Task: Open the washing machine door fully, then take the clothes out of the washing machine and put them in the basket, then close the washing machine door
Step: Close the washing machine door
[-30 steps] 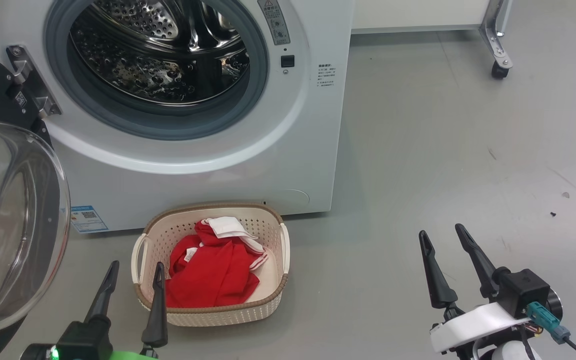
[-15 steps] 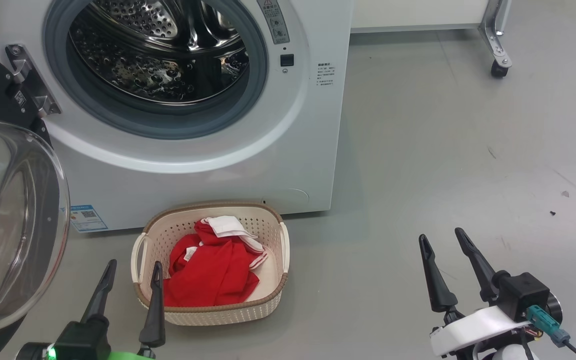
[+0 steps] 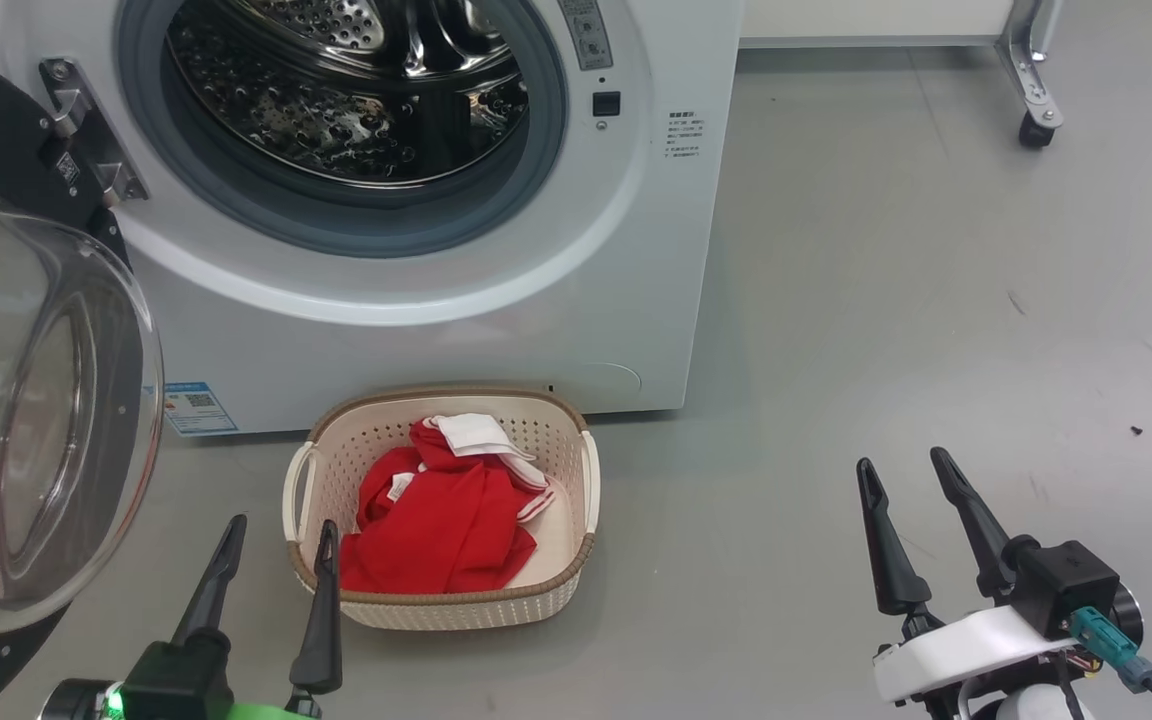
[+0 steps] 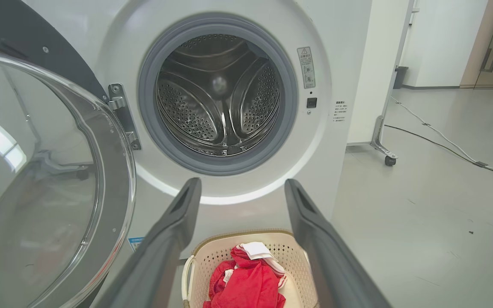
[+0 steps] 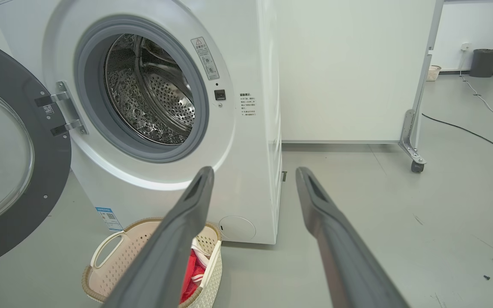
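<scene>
Cam shifted only; clothes (image 3: 446,525) in basket (image 3: 476,612) beside released L end effector (image 3: 282,525); R end effector (image 3: 903,462) released.

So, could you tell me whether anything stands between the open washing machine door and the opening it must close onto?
Nothing visible does. The washing machine door hangs open at the left, the drum opening shows no fabric, and the basket with the clothes sits on the floor lower down.
</scene>
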